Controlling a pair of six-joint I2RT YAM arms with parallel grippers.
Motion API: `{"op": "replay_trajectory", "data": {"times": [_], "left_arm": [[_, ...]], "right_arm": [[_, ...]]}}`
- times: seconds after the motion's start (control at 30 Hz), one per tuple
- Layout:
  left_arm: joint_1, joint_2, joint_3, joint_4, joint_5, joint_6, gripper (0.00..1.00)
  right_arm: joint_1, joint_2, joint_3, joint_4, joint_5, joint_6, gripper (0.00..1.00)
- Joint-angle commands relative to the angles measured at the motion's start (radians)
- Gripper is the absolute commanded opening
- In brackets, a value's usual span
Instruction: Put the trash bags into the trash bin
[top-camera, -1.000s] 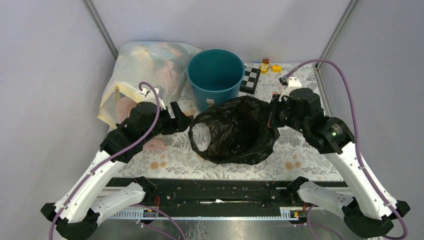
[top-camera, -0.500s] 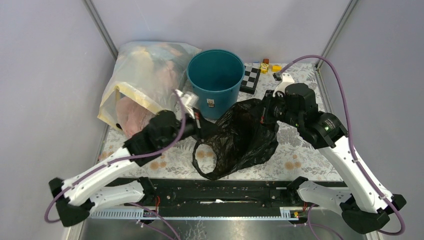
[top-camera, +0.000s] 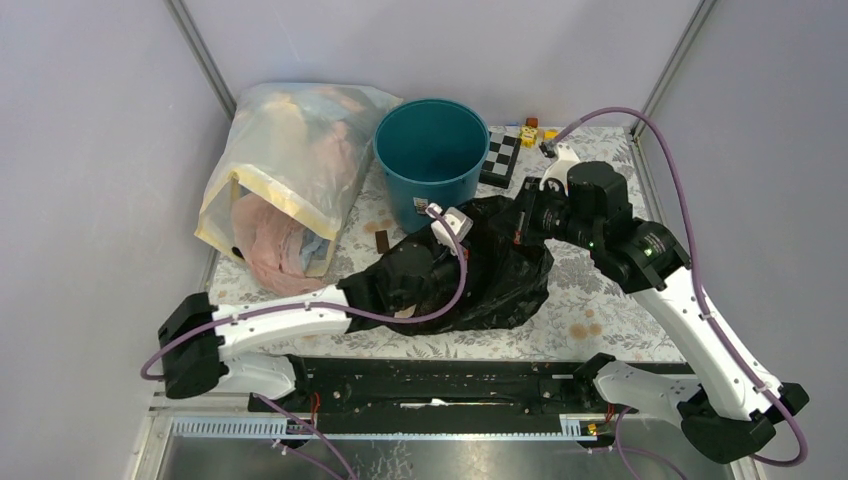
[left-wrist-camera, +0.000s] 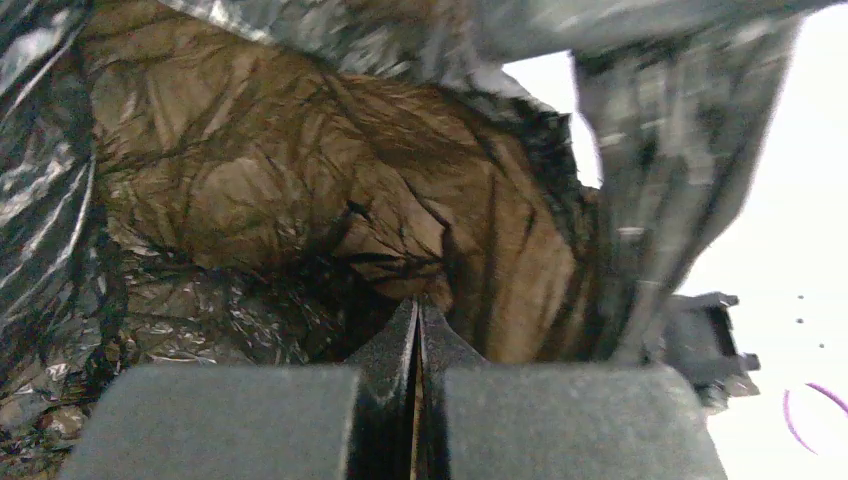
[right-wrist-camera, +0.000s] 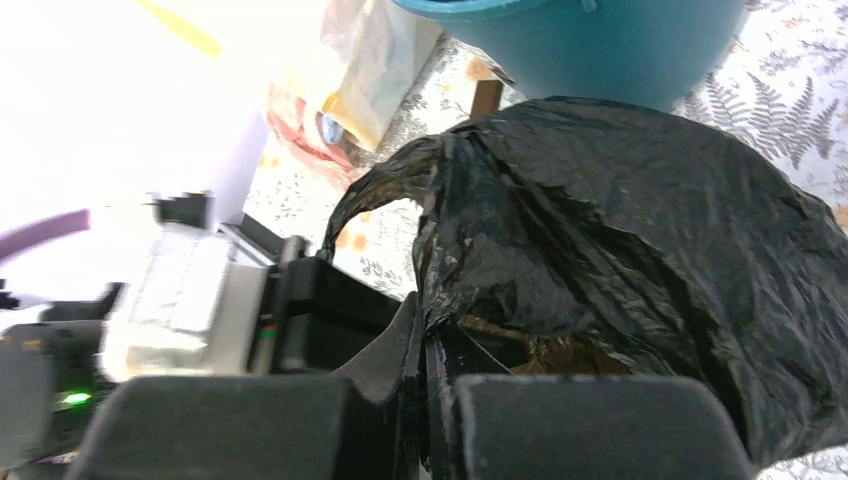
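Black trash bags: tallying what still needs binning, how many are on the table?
1: the black trash bag, crumpled just in front of the trash bin; another could be folded inside it.

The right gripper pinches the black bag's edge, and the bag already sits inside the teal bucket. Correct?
No. The right gripper does pinch the black bag, but the top view shows the bag resting on the table beside the teal bucket, not inside it.

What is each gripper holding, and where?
The right gripper pinches the trash bag at its rim; the left gripper is shut inside it, hold unclear.
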Motion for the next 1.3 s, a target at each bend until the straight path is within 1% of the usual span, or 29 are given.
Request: {"op": "replay_trajectory", "data": {"times": [0.0,0.1,0.2,0.27,0.37,0.47,0.6,0.7,0.8,0.87,1.0,1.1,1.17,1.27], "left_arm": [[0.008,0.067,-0.060,0.334,-0.118,0.118,0.00],[0.046,0.148,-0.073,0.385,-0.088,0.130,0.00],[0.088,0.199,-0.080,0.340,-0.060,0.074,0.00],[0.106,0.214,-0.080,0.272,-0.070,0.045,0.00],[0.123,0.217,-0.077,0.125,-0.125,0.022,0.00],[0.144,0.191,-0.109,0.025,-0.176,-0.002,0.00],[0.147,0.114,-0.193,0.014,-0.186,0.025,0.00],[0.147,0.042,-0.229,-0.020,-0.209,0.028,0.00],[0.143,-0.007,-0.211,-0.104,-0.252,0.033,0.00],[0.126,-0.045,-0.187,-0.130,-0.234,0.060,0.00],[0.046,-0.120,-0.130,-0.074,-0.098,0.148,0.00],[0.034,-0.150,-0.119,0.060,0.016,0.170,0.03],[0.034,-0.140,-0.123,0.147,0.044,0.178,0.03],[0.034,-0.083,-0.100,0.216,0.088,0.205,0.00]], "right_arm": [[0.000,0.009,0.085,0.030,-0.092,0.020,0.00],[-0.001,0.009,0.111,0.027,-0.107,0.023,0.00],[-0.001,0.014,0.156,0.024,-0.117,0.027,0.00],[0.000,0.022,0.206,0.018,-0.124,0.028,0.00],[-0.001,0.037,0.296,-0.006,-0.116,0.024,0.00],[-0.001,0.053,0.391,-0.044,-0.092,0.015,0.00],[-0.001,0.074,0.497,-0.096,-0.060,0.000,0.00],[-0.001,0.074,0.513,-0.108,-0.035,-0.007,0.00],[-0.001,0.077,0.511,-0.109,-0.006,-0.010,0.00],[-0.001,0.082,0.501,-0.104,-0.002,-0.011,0.00],[-0.001,0.091,0.432,-0.052,-0.062,0.009,0.00],[0.000,0.090,0.386,0.020,-0.131,0.046,0.00],[-0.001,0.091,0.375,0.059,-0.176,0.072,0.00],[-0.001,0.099,0.389,0.106,-0.235,0.106,0.00]]}}
